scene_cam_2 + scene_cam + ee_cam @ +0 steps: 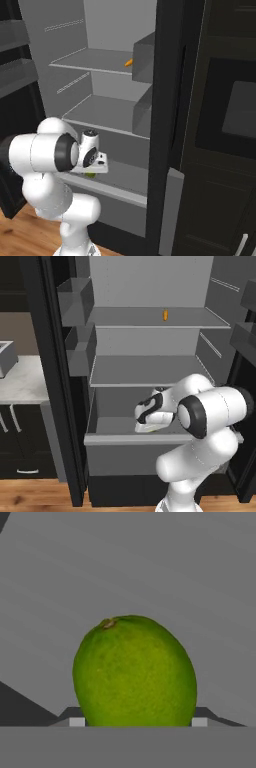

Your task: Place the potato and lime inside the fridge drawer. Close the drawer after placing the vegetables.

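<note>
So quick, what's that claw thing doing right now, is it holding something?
Gripper: closed on the lime, held between its fingers over the open fridge drawer.

Arm bent low, claw [134, 722] clamped around load.

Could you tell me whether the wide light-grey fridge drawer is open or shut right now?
Open: the wide light-grey fridge drawer is pulled out, its floor exposed, the gripper holding the yellow-green lime above it.

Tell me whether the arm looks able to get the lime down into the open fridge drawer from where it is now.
Probably yes. The claw holds the lime right over the fridge drawer, which is pulled out with its top open. Only grey drawer surface lies behind the lime, and nothing seems to block the way down.
</note>
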